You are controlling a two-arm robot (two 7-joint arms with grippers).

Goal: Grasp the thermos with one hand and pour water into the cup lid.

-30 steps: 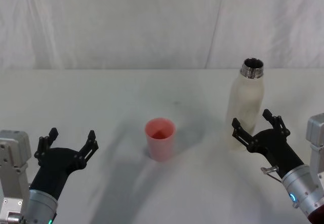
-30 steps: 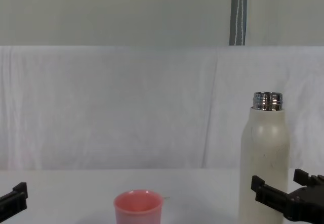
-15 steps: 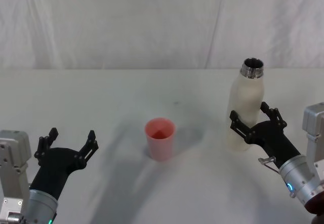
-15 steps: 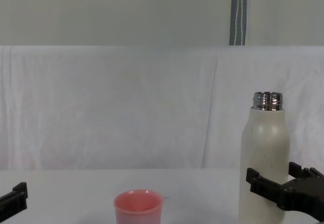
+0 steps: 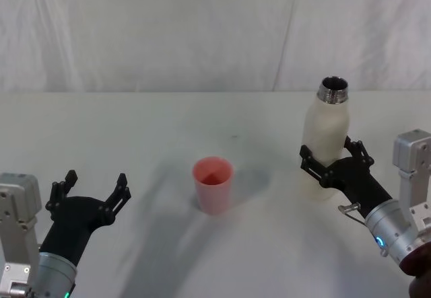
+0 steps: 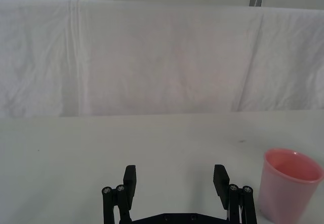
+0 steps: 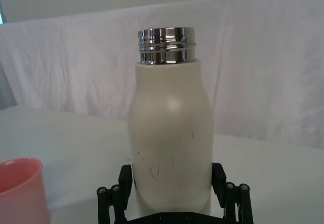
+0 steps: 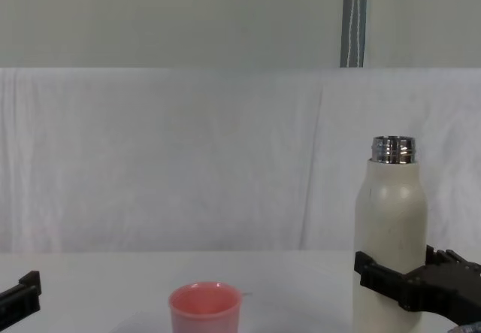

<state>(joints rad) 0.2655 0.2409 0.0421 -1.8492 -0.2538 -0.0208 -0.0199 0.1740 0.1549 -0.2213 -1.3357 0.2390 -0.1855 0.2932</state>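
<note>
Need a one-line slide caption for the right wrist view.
Right gripper open, fingers either side of the upright thermos, cup lid at the edge.

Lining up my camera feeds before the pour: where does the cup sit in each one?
Head view: cup at table centre, between the grippers.
Chest view: bottom edge, left of centre.
Left wrist view: lower right corner.
Right wrist view: lower left corner, partly cut off.
Shared landmark, except in the left wrist view: the thermos, on the cup's right, with the right gripper astride its lower body.
</note>
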